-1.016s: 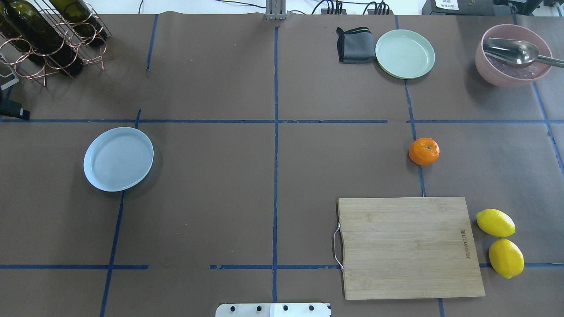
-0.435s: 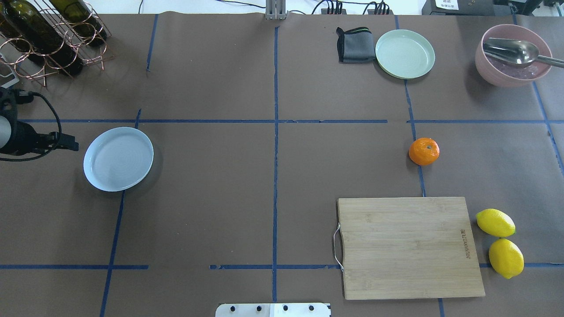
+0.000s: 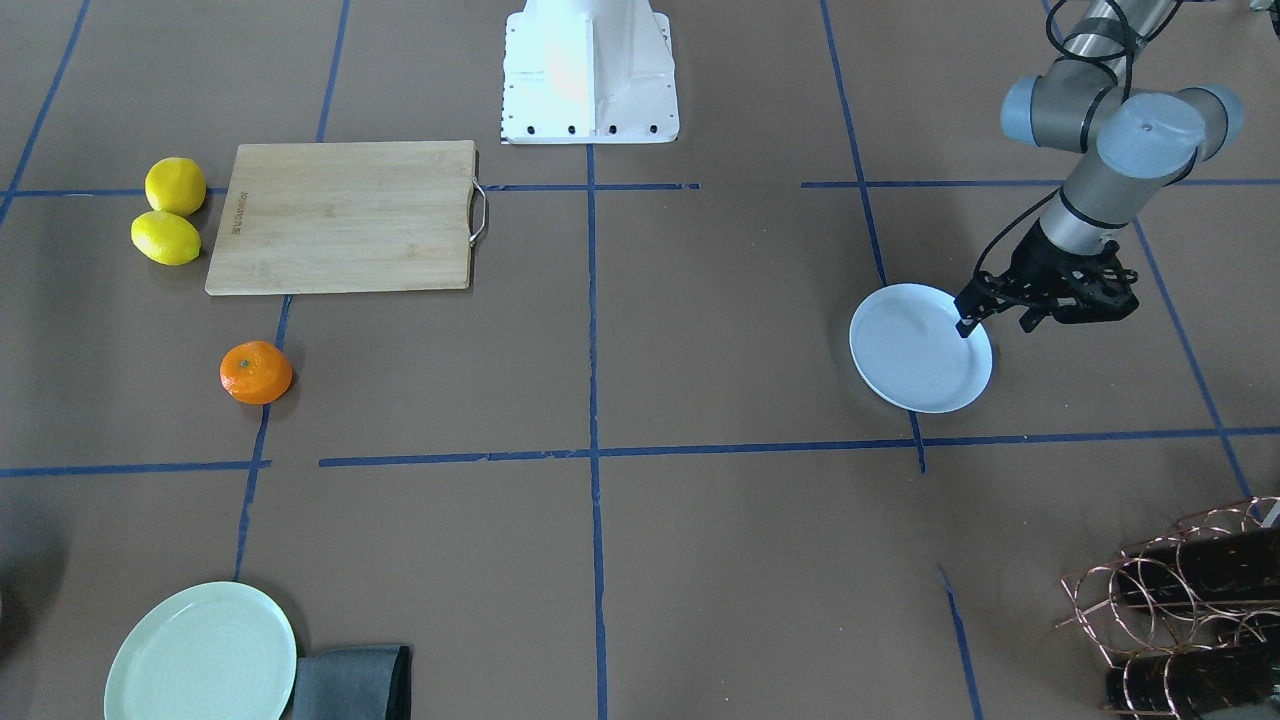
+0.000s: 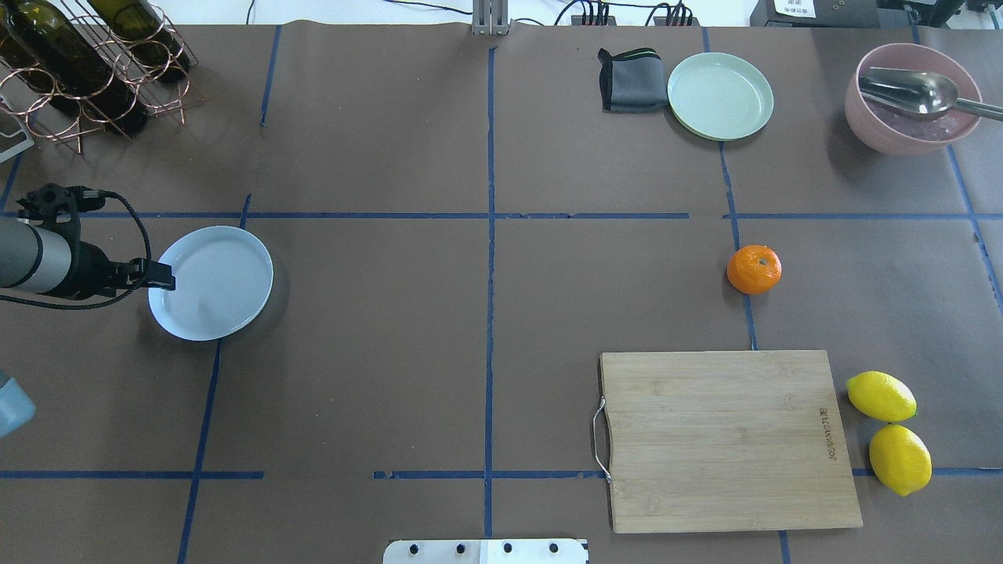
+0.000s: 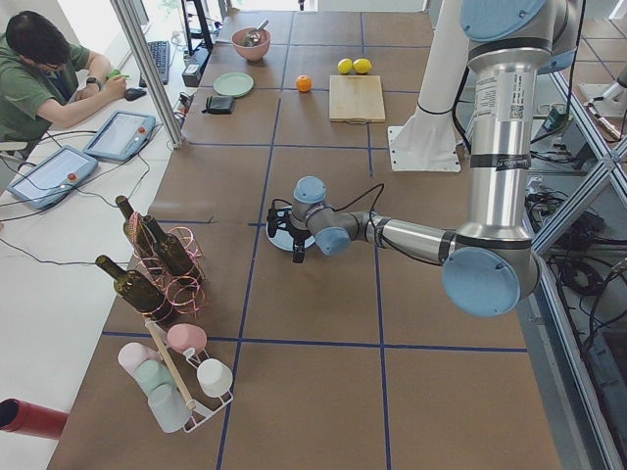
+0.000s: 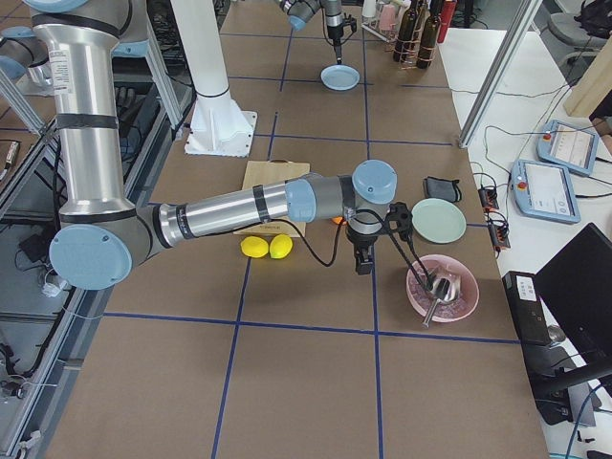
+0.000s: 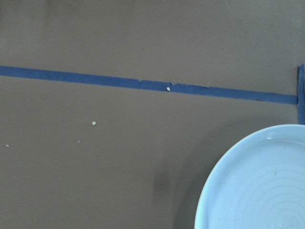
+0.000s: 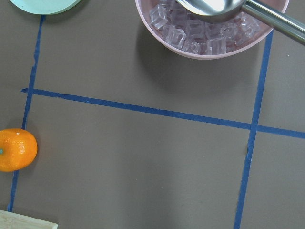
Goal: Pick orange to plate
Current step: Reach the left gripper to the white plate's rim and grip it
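Left gripper [image 4: 163, 276] over plate [image 4: 223, 294] rim; orange [image 4: 754, 269] far.

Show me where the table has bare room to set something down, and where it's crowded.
Bare: the wide middle between the plate and the orange; the near stretch left of the board; the far strip between the wine rack and the cloth. Crowded: the right side, with lemons, green plate and bowl. The left end effector hangs at the plate's rim.

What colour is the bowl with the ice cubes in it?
Pink. The bowl shows best in the overhead exterior view.
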Controlling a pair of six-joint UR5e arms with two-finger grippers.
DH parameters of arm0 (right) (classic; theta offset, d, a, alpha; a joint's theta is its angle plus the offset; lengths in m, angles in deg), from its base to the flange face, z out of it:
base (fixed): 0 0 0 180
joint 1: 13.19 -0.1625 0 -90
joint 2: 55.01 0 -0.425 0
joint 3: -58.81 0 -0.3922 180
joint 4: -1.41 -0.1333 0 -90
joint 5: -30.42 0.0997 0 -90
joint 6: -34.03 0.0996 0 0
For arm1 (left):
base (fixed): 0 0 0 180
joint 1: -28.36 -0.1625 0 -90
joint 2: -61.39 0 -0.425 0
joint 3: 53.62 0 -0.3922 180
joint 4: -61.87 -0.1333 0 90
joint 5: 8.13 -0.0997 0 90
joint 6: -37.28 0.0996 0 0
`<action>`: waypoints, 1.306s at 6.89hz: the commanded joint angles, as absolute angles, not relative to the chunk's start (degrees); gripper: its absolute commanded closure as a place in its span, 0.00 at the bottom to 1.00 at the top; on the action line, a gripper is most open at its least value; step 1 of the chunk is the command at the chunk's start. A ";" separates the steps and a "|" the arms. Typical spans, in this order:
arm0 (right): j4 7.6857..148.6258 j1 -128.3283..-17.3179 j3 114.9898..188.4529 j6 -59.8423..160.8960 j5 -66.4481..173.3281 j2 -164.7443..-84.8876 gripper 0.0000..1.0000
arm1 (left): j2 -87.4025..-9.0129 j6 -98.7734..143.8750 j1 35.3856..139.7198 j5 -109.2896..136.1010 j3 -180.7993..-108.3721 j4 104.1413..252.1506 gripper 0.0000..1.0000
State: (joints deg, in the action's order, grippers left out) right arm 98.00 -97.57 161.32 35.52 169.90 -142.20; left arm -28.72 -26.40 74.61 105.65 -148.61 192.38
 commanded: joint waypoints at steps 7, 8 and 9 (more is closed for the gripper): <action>98.00 -97.57 161.73 35.69 169.90 -142.19 0.00 | -29.32 -26.00 74.06 104.63 -149.84 192.38 1.00; 98.00 -97.57 162.17 35.78 169.90 -142.11 0.00 | -28.36 -25.56 74.58 106.29 -153.60 191.86 1.00; 98.00 -97.57 162.17 35.87 169.90 -142.02 0.00 | -28.78 -25.13 80.24 112.31 -154.16 191.68 1.00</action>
